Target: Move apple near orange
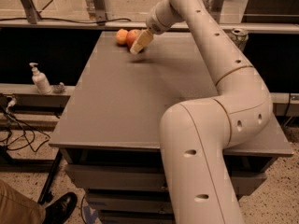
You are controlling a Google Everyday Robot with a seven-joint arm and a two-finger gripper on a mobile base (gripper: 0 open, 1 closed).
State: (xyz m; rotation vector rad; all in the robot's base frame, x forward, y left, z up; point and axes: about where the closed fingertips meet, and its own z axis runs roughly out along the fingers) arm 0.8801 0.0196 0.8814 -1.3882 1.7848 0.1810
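The small pale orange (121,36) sits at the far left part of the grey table (140,97). The red apple (132,34) lies right beside it on its right, touching or nearly touching. My gripper (140,43) is at the end of the long cream arm, just in front of and to the right of the apple, low over the table top. It covers the apple's lower right side. I cannot tell whether it still touches the apple.
A metal can (238,34) stands at the table's far right edge. A soap dispenser (40,79) stands on a ledge left of the table. Cables lie on the floor at the left. A shoe (60,208) shows at the bottom left.
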